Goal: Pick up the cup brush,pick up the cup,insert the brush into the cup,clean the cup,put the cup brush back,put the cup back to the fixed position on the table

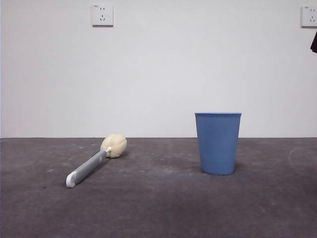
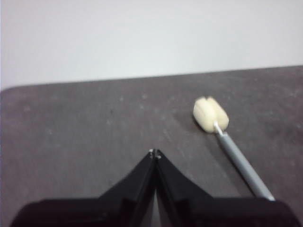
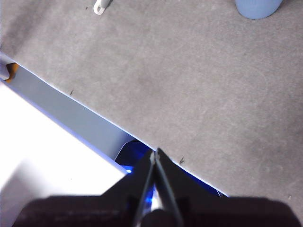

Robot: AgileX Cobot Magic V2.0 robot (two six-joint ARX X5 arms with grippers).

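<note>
Spanning the whole lower scene: the flat dark grey matte table (image 1: 158, 208), scuffed, with faint pale marks.
Backdrop: a plain white wall (image 1: 158, 69) behind the far table edge, with two white wall sockets, one (image 1: 102, 15) high on the left of the front view and one (image 1: 309, 16) at the top right corner; small marks on them are too fine to read.
Cup: the blue ribbed tapered plastic cup (image 1: 218, 143) stands upright on the table, mouth up, right of centre in the front view, nothing touching it.
Brush: the long cup brush with flat grey handle and cream sponge head (image 1: 96, 159) lies flat on the table, well apart from the cup, sponge toward the wall, white handle tip toward the camera.
Left gripper (image 2: 155, 152): hovers above bare table near the brush, black jaws pressed together, holding nothing.
Right gripper (image 3: 155, 152): sits over the near table edge, far from the cup, jaws closed and empty.
Obstructions: nothing lies between brush and cup.
</note>
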